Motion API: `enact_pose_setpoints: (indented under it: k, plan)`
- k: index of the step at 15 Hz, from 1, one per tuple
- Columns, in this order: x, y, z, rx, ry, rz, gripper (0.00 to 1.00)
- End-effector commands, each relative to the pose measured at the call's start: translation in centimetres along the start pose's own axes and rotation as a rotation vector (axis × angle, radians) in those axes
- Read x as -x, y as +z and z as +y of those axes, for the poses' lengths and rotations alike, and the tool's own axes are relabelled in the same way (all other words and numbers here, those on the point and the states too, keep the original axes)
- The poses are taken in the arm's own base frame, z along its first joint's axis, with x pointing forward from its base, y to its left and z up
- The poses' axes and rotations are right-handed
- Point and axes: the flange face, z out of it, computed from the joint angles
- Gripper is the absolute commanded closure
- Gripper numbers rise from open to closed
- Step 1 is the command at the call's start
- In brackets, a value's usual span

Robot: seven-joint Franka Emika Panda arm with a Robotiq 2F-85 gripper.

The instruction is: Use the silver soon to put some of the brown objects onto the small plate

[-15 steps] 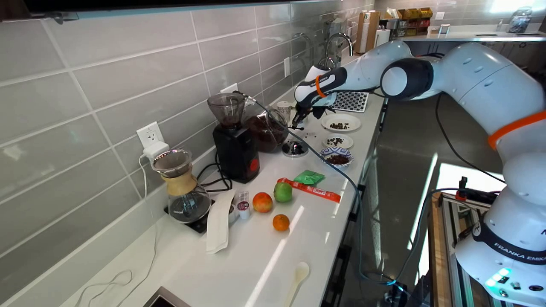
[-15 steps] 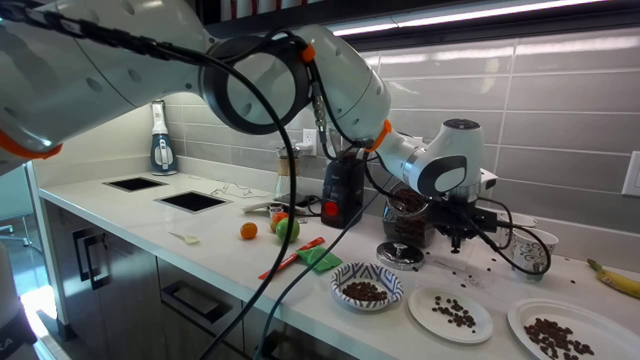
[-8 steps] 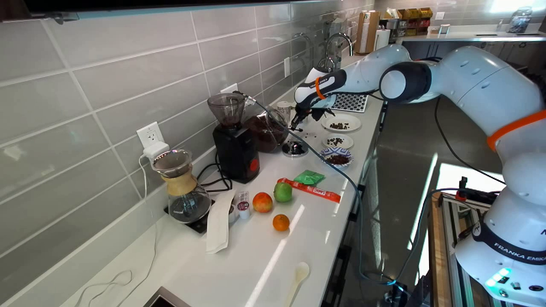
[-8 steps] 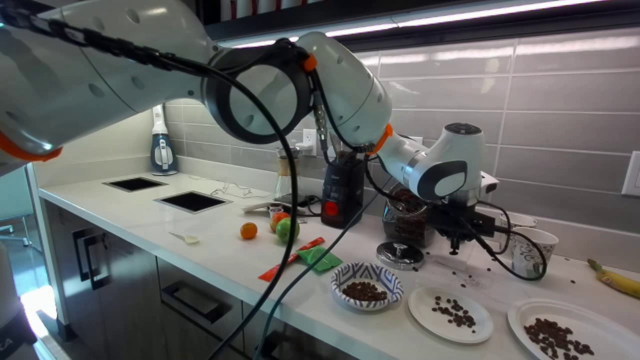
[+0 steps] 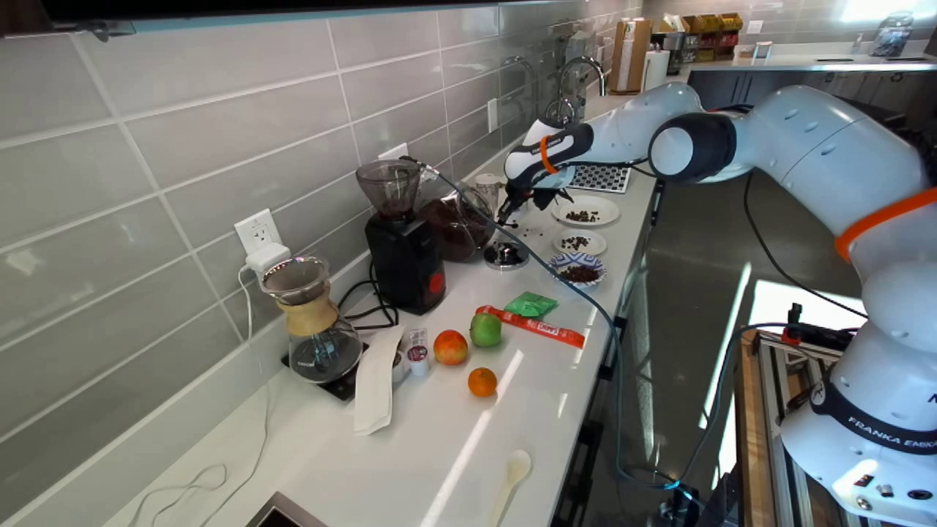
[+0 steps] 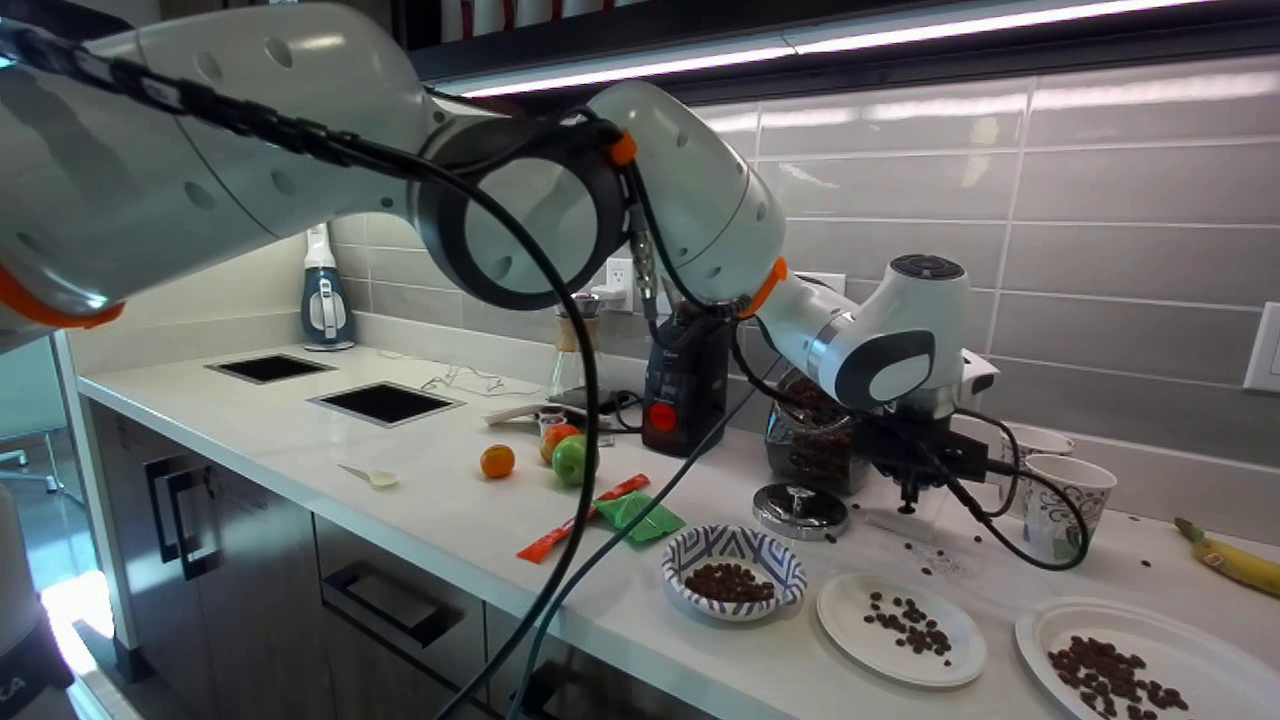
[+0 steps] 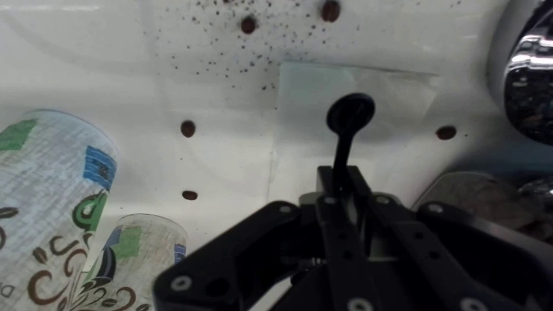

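Wrist view: the black pincer [image 7: 340, 175] pinches a small, dark-looking, round-headed spoon [image 7: 351, 113] by its handle, I'd guess to keep the scooping end free. Farther off on the white bench [image 6: 430, 460], the small round white plate [image 6: 872, 652] holds scattered brown beans [image 6: 930, 638], set beside the blue-and-white patterned bowl [image 6: 730, 545], likely for easy transfer.

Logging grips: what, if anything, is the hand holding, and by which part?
The hand grips a dark-looking spoon by its handle, bowl free.
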Motion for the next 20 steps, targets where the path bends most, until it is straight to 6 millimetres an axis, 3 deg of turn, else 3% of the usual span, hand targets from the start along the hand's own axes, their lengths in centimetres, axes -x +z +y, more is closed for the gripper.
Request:
enact_pose_setpoints:
  k: [1, 2, 3, 5, 13, 20]
  plan:
    - [-0.1, 0.8, 0.4, 0.004, 0.029, 0.031, 0.98]
    - [-0.1, 0.9, 0.4, 0.004, 0.031, 0.030, 0.98]
    - [-0.1, 1.0, 0.4, 0.009, 0.035, 0.031, 0.66]
    - [-0.1, 1.1, 0.5, 0.009, 0.040, 0.032, 0.59]
    - [-0.6, -0.3, 1.0, 0.016, 0.053, 0.049, 0.01]
    - [-1.3, -2.8, 1.8, 0.043, 0.028, 0.026, 0.00]
